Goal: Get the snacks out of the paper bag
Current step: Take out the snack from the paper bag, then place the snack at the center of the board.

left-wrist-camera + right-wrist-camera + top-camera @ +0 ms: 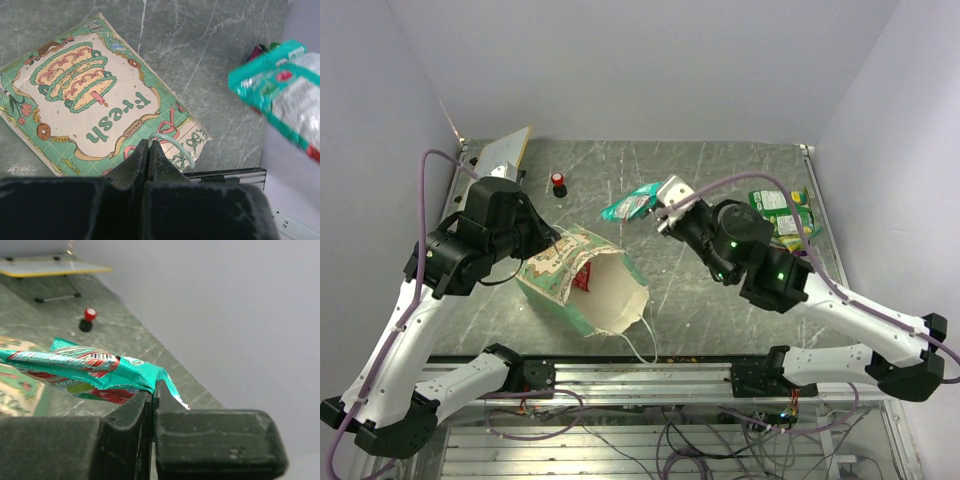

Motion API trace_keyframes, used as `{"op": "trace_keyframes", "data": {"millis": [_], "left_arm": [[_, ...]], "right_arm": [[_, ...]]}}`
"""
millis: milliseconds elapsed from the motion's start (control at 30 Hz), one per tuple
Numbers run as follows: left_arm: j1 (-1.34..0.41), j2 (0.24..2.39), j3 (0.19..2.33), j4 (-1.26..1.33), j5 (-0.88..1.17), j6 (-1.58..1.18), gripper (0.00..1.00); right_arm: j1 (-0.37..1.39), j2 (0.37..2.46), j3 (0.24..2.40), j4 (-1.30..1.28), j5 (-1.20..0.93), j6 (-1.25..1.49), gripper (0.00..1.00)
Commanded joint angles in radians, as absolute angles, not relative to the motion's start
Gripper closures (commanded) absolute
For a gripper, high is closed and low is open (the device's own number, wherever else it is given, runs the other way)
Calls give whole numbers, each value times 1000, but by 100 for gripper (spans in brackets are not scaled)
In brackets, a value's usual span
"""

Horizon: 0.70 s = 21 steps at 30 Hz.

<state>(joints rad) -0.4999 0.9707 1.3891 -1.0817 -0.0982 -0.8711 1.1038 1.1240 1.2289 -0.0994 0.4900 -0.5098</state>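
A teal snack packet hangs by one corner from the right hand, whose fingers are pressed together on the foil. The rest of the packet juts out to the hand's left, just beyond the paper bag. The mint-green and cream bag lies on its side mid-worktop, its open mouth turned toward the arms' bases, with something red showing inside. The left hand is clamped on the bag's string handle. More snack packets, green among them, lie on the marbled grey worktop at far right, partly behind the right arm. A red-capped bottle and a white board sit toward the far left.
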Motion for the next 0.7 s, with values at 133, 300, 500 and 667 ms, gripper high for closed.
{"op": "trace_keyframes", "data": {"millis": [133, 300, 500, 667], "left_arm": [[-496, 987, 1404, -1046, -104, -837, 93], [-495, 1013, 1426, -1045, -89, -822, 93], [-495, 1025, 1436, -1034, -61, -805, 93], [-495, 1040, 1459, -1041, -49, -791, 93]], "right_arm": [[819, 1259, 1281, -172, 465, -230, 100], [725, 1337, 1230, -226, 450, -112, 100], [617, 1479, 1217, -340, 509, 29, 100], [564, 1519, 1155, -326, 622, 1, 100]]}}
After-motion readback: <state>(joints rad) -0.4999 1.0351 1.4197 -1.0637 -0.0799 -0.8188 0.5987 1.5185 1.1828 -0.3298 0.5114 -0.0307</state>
